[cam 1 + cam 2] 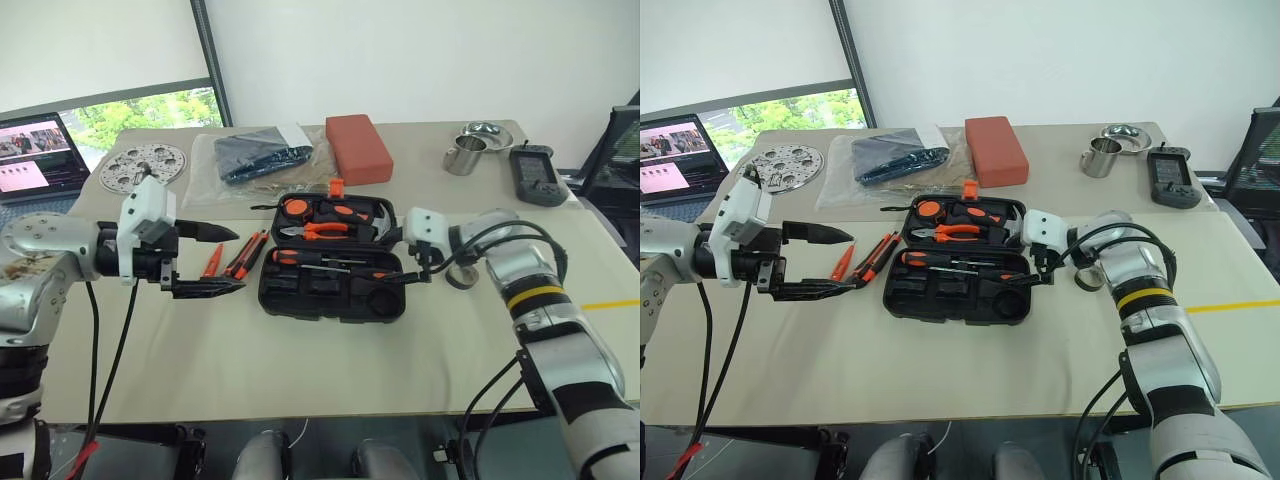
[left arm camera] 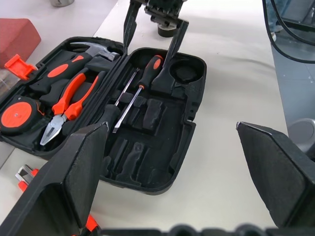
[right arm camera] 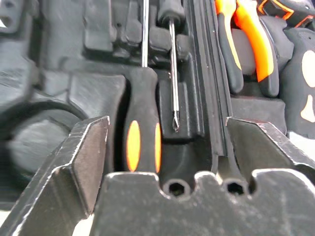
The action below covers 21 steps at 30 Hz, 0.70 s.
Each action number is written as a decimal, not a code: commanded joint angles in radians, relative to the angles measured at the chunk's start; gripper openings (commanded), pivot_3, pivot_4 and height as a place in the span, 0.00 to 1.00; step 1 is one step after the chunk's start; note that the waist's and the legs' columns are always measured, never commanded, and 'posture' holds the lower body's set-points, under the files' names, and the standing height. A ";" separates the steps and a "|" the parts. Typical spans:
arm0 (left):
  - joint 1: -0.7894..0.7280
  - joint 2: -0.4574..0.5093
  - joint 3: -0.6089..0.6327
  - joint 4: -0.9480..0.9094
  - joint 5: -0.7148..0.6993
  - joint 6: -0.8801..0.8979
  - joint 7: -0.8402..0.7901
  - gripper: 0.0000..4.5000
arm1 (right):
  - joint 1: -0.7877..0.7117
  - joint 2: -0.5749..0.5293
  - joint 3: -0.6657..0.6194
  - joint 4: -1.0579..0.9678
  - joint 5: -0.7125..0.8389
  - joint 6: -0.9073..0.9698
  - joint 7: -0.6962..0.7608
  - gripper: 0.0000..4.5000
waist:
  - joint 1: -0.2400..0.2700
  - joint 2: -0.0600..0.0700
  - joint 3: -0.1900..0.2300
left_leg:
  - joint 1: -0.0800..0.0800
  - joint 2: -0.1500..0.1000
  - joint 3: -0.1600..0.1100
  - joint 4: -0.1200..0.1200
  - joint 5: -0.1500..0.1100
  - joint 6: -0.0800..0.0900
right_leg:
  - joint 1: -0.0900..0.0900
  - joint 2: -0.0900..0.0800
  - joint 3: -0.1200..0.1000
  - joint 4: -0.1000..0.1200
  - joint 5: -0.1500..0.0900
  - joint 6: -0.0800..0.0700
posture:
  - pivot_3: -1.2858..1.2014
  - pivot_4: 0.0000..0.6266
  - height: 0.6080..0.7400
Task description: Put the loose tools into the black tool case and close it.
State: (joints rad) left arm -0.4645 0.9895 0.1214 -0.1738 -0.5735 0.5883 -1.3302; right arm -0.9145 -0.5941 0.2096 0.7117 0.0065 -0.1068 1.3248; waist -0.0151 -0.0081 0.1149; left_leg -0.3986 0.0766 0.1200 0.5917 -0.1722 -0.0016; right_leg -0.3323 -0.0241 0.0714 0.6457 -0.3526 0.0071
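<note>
Tool case (image 1: 335, 270), black plastic and lying open, sits at the centre of the frame on a beige counter (image 1: 300, 370). Its far half holds pliers (image 1: 322, 230), a hammer (image 1: 372, 215) and a round orange tape measure (image 1: 296, 208). Its near half holds two screwdrivers (image 2: 142, 81) side by side in moulded slots; the other slots there look empty.

Right gripper (image 1: 425, 268) hangs at the right edge of the case, over the handle end of one screwdriver and the tip end of the other. Its jaws are spread wide and hold nothing. Seen from the right wrist, the orange-and-black screwdriver handle (image 3: 141, 142) lies below and between the open jaws, not touched by them.

Left gripper (image 1: 225, 258) is at the left of the frame, pointing toward the case, jaws wide and empty. Just beyond its tips, between them and the case's left edge, loose orange-and-black tools (image 1: 238, 257) lie on the counter.

A small grey tape roll (image 1: 462, 277) rests on the counter to the right of the case, partly hidden behind the right arm.
</note>
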 commanded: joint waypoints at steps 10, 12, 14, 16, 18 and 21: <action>-0.039 -0.008 -0.024 0.025 0.004 -0.035 -0.009 1.00 | 0.125 0.093 -0.063 -0.224 0.090 0.144 -0.121 0.32 | -0.002 0.001 0.000 | -0.001 0.001 0.001 0.000 0.000 0.000 | -0.002 0.001 0.001 0.000 0.000 0.000 | 0.52 0.24 1.00; -0.036 -0.003 -0.025 0.026 0.008 -0.035 -0.013 1.00 | 0.120 0.110 -0.052 -0.202 0.080 0.131 -0.130 0.17 | -0.003 0.001 0.000 | -0.001 0.001 0.001 0.000 0.000 0.000 | -0.001 0.001 0.001 0.000 0.000 0.000 | 0.52 0.24 1.00; -0.035 -0.001 -0.026 0.029 0.012 -0.036 -0.014 1.00 | 0.104 0.127 -0.048 -0.177 0.076 0.126 -0.137 0.02 | -0.003 0.001 0.000 | 0.000 0.001 0.001 0.000 0.000 0.000 | -0.001 0.001 0.001 0.000 0.000 0.000 | 0.52 0.24 1.00; -0.034 -0.001 -0.023 0.027 0.015 -0.033 -0.013 1.00 | 0.093 0.138 -0.044 -0.157 0.073 0.120 -0.136 0.01 | -0.004 0.001 0.000 | 0.000 0.001 0.001 0.000 0.000 0.000 | -0.001 0.001 0.001 0.000 0.000 0.000 | 0.52 0.24 1.00; -0.032 -0.001 -0.019 0.025 0.015 -0.030 -0.012 1.00 | 0.087 0.145 -0.037 -0.140 0.069 0.112 -0.130 0.01 | -0.002 0.001 0.000 | 0.000 0.001 0.001 0.000 0.000 0.000 | -0.001 0.001 0.000 0.000 0.000 0.000 | 0.52 0.24 1.00; -0.022 0.004 -0.011 0.020 0.016 -0.028 -0.009 1.00 | 0.083 0.155 -0.015 -0.113 0.054 0.097 -0.112 0.01 | -0.002 0.001 0.000 | 0.000 0.001 0.001 0.000 0.000 0.000 | -0.001 0.001 0.000 0.000 0.000 0.000 | 0.52 0.24 1.00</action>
State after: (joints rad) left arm -0.4783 0.9773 0.0854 -0.1416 -0.5527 0.5700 -1.3429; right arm -0.8117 -0.4425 0.1923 0.6001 0.0601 0.0191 1.2011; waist -0.0174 -0.0075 0.1153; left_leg -0.3989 0.0775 0.1211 0.5918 -0.1722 -0.0018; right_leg -0.3337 -0.0230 0.0718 0.6461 -0.3525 0.0071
